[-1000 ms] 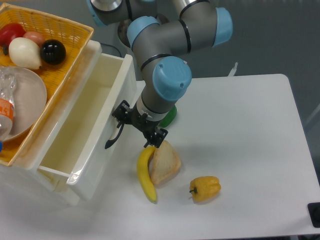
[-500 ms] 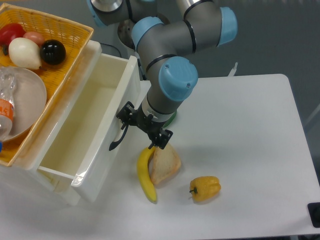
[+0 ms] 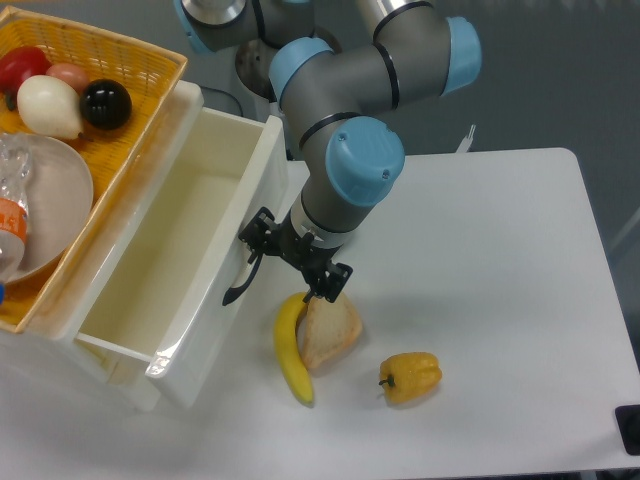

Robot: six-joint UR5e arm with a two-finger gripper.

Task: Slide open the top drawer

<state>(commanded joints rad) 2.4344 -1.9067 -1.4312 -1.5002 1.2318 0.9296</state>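
Pulling straight outward seemed wisest: the top drawer [image 3: 190, 250] stood well out of the cabinet, my gripper [image 3: 262, 250] open at its black handle [image 3: 240, 285], with the banana [image 3: 291, 352] just beside that handle, worth avoiding

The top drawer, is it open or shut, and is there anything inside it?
Open. The top drawer sticks far out from the cabinet, and its visible white inside is bare.

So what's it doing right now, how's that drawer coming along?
Gripper at the black handle; jaws open. Top drawer pulled well out, inside empty. Banana and bread slice just past the drawer front.
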